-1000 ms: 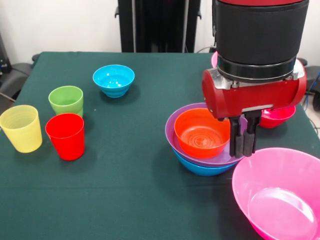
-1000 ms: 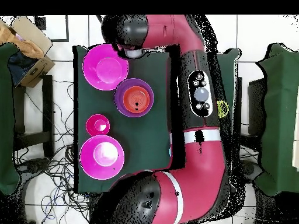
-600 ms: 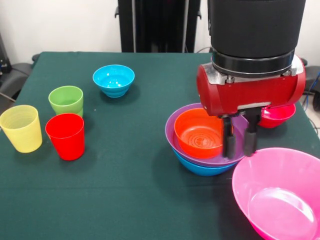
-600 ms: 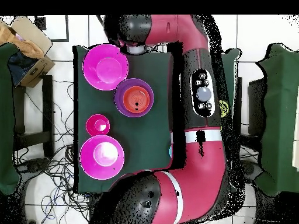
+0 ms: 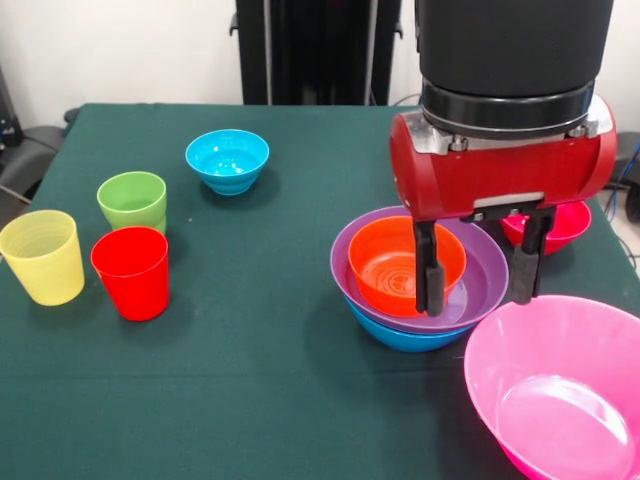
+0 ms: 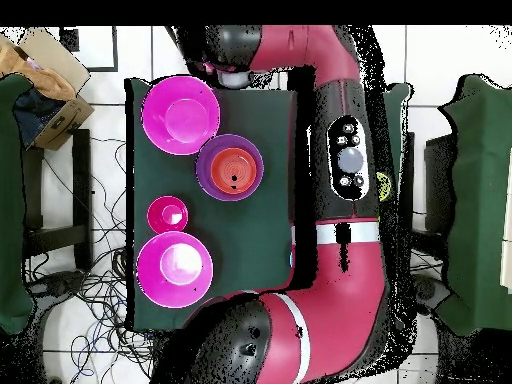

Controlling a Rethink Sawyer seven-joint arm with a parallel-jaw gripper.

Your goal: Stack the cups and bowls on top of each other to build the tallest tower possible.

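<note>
- Beyond the gripper [image 5: 475,285], its jaws spread wide and empty, sits the tower [image 5: 418,280]: orange in purple in blue.
- Just beside it, nearer the camera, lies the big pink bowl [image 5: 560,395]; pinch its rim squarely.

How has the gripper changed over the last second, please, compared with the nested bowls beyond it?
Yes: the gripper has opened, its fingers now apart in the air in front of the purple bowl's right rim, where earlier they were shut.

The front camera looked across the green table [image 5: 220,330] from close, slightly above; the overhead camera looked straight down from higher, sharing the table's bowl [image 5: 408,262] end.
</note>
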